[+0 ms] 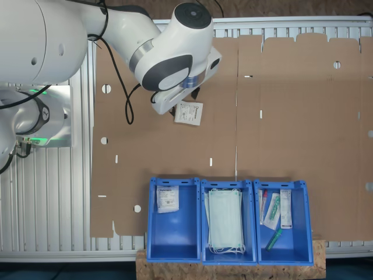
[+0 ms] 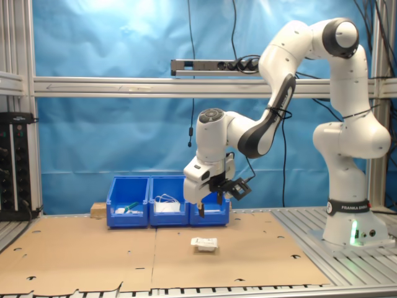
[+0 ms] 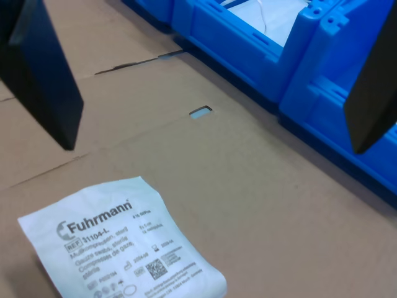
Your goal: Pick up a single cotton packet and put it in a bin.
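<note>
A small white cotton packet (image 1: pixel 189 112) with dark print lies flat on the cardboard sheet, also seen as the packet (image 2: pixel 205 243) in the second exterior view and the packet (image 3: pixel 121 245) in the wrist view. My gripper (image 2: pixel 209 197) hangs well above it and slightly to one side. In the wrist view the gripper (image 3: pixel 208 87) is open wide, its two dark fingers (image 3: pixel 43 74) far apart with nothing between them. A second cotton packet (image 1: pixel 167 199) lies in the blue bin (image 1: pixel 175 182) at the first exterior view's left.
Three blue bins stand in a row at the cardboard's edge. The middle bin (image 1: pixel 229 184) holds pale green face masks (image 1: pixel 225 227), and the third bin (image 1: pixel 282 184) holds long narrow packets. The arm's base (image 2: pixel 350 230) stands beside the cardboard (image 1: pixel 291 116).
</note>
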Available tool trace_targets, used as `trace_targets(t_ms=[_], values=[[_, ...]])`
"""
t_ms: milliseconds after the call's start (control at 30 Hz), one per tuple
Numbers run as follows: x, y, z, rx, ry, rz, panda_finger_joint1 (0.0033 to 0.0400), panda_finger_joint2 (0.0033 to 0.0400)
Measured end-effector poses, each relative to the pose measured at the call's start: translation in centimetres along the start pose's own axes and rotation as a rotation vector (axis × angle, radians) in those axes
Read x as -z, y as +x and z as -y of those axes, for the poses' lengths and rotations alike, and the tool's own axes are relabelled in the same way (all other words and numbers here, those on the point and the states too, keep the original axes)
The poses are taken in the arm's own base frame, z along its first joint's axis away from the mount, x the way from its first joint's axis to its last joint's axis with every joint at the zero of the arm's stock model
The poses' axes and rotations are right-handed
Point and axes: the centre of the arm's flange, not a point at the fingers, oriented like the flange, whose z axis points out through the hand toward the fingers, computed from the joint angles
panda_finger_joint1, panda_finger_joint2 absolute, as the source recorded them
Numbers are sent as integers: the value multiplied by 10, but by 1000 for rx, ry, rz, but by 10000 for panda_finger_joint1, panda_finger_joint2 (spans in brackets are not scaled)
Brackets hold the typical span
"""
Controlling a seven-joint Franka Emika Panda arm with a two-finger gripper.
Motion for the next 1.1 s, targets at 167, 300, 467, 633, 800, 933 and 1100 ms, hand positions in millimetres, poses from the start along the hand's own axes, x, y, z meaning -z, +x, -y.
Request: trace_targets(t_ms=[167,300,467,633,800,933,1100], values=[[-13,-5,-5,-2,-11,-4,400,400],[-21,-3,-8,8,-15,-4,400,400],[-29,4,-11,23,-21,-1,400,400],[-31,13,-16,40,-34,1,400,400],[-33,22,-21,54,-47,1,400,400],[-35,26,-24,60,-55,0,400,400],[-39,29,-26,66,-57,1,400,400]])
